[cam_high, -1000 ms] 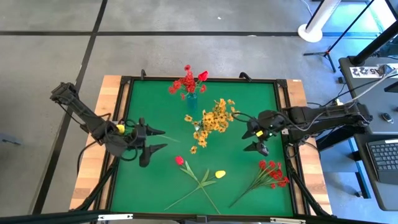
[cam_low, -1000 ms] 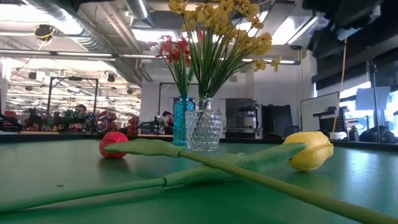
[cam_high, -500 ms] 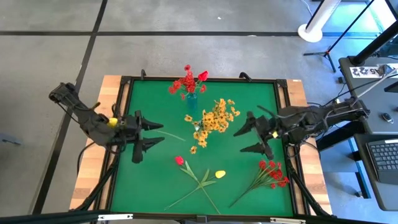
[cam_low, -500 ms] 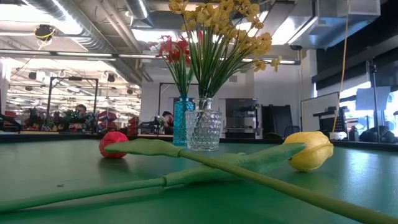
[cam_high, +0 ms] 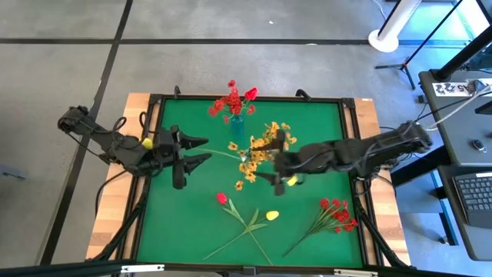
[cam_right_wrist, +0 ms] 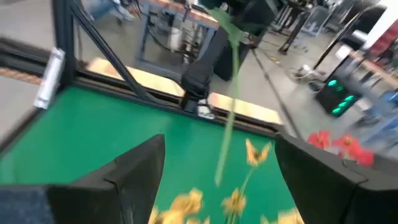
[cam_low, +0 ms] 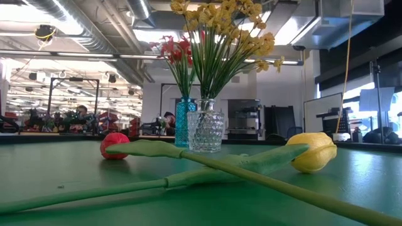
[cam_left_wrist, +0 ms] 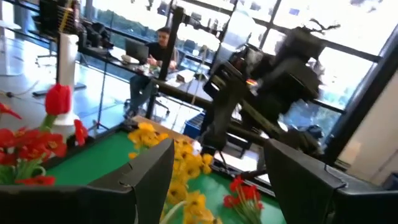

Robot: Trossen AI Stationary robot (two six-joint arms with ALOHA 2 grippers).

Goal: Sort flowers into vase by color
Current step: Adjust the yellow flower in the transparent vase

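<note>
Red blooms (cam_high: 233, 102) stand in a blue vase (cam_low: 184, 122) at the far middle. Yellow-orange blooms (cam_high: 261, 150) stand in a clear glass vase (cam_low: 205, 132) nearer the centre. A red bud (cam_high: 221, 198) and a yellow bud (cam_high: 271, 215) lie on the mat with their stems crossed. A red cluster sprig (cam_high: 337, 212) lies at the near right. My left gripper (cam_high: 206, 149) is part open and holds a thin green stem, left of the yellow blooms. My right gripper (cam_high: 274, 158) is open and empty, right beside them. The thin green stem (cam_high: 223, 154) reaches from my left gripper toward the yellow bunch.
A raised black frame (cam_high: 154, 154) rims the green mat. Open mat lies at the near left and far right. The low view shows the two buds' stems (cam_low: 207, 164) lying across the near mat. A person sits in the room beyond the table.
My right gripper has swung from the table's right side toward the left, up to the yellow blooms, staying open. My left gripper has moved toward the far edge and a little toward the yellow blooms, staying part open. The flowers on the mat have not moved.
</note>
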